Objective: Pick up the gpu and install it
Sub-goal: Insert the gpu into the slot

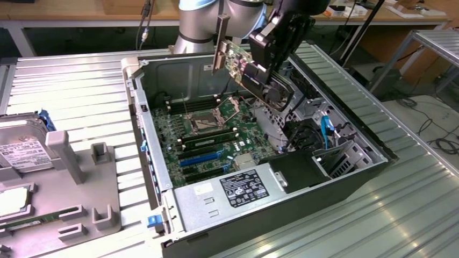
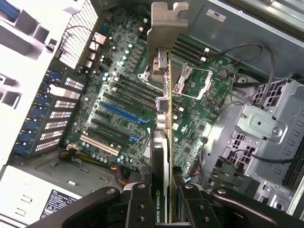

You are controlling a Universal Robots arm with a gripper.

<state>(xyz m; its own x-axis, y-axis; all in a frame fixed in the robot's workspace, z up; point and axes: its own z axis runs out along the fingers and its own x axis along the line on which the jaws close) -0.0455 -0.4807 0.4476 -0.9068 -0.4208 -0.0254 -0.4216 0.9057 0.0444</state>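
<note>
My gripper (image 1: 264, 72) (image 2: 164, 190) was clamped on the gpu (image 1: 240, 69) (image 2: 162, 142), one black finger (image 2: 137, 202) pressed to each face of the card, and it held the card in the air above the motherboard (image 1: 215, 137) without touching it. In the wrist view I saw the card edge-on, standing on edge over the board, with its silver end bracket (image 2: 164, 28) at the end farthest from the fingers. In the exterior view the card hung tilted, fan housing (image 1: 276, 94) lower and bracket higher, above the part of the motherboard beside the CPU socket (image 1: 203, 122). The blue expansion slot (image 1: 201, 157) lay on the motherboard on the far side of that socket from the card. The motherboard sat flat in the bottom of the open computer case (image 1: 172, 70), with the labelled power supply (image 1: 240, 188) just beside its edge. A hard drive (image 1: 18, 153) with a white label lay outside the case, well apart from the motherboard.
</note>
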